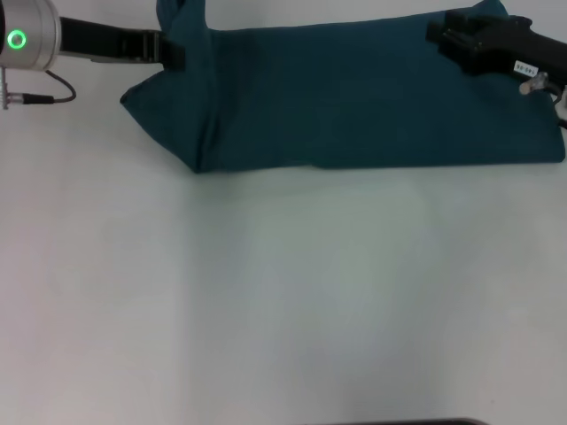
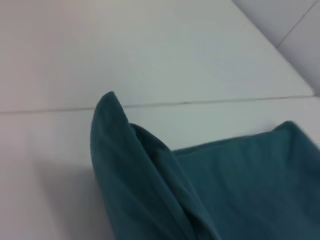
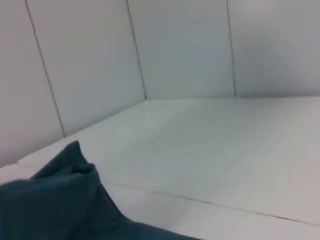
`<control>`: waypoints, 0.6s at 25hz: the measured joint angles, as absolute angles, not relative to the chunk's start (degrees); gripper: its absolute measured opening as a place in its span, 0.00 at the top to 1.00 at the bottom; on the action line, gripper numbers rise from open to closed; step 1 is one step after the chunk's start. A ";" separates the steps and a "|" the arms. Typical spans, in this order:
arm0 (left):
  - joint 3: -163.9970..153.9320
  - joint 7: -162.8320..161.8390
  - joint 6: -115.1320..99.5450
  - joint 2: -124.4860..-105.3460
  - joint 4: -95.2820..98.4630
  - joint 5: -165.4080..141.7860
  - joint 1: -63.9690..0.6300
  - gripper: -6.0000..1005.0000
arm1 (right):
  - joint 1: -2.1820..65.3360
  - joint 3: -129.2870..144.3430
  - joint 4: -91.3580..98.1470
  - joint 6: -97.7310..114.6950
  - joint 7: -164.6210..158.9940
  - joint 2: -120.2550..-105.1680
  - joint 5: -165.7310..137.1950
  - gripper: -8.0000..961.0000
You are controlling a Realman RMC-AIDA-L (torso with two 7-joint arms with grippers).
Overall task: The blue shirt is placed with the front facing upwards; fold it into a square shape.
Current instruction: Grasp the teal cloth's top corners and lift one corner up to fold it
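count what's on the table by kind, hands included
shirt: 1, blue, lying in a long folded band at the far side of the table
hands: 2, left hand at the shirt's left end, right hand at its right end
total: 3

We see the blue shirt [image 1: 372,97] lying as a long band along the table's [image 1: 283,301] far edge. Left gripper [image 1: 168,49] sits at its far left corner, right gripper [image 1: 456,40] at its far right corner. Cloth rises at both corners. Near side of table lies in front.
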State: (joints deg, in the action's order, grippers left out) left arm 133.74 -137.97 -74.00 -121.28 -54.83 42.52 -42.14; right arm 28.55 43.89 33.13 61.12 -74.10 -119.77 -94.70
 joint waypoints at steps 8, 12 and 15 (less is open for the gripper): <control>133.73 -139.22 -78.11 -121.44 -61.99 45.54 -42.08 0.98 | 32.51 44.36 18.75 57.83 -56.66 -120.31 -84.39 0.75; 133.65 -139.89 -78.92 -121.42 -63.59 46.90 -42.35 0.98 | 35.40 44.37 12.23 55.79 -48.95 -120.47 -79.80 0.93; 133.55 -140.16 -79.32 -121.44 -64.41 47.66 -42.45 0.98 | 37.71 44.03 7.95 55.44 -44.60 -120.73 -78.28 0.97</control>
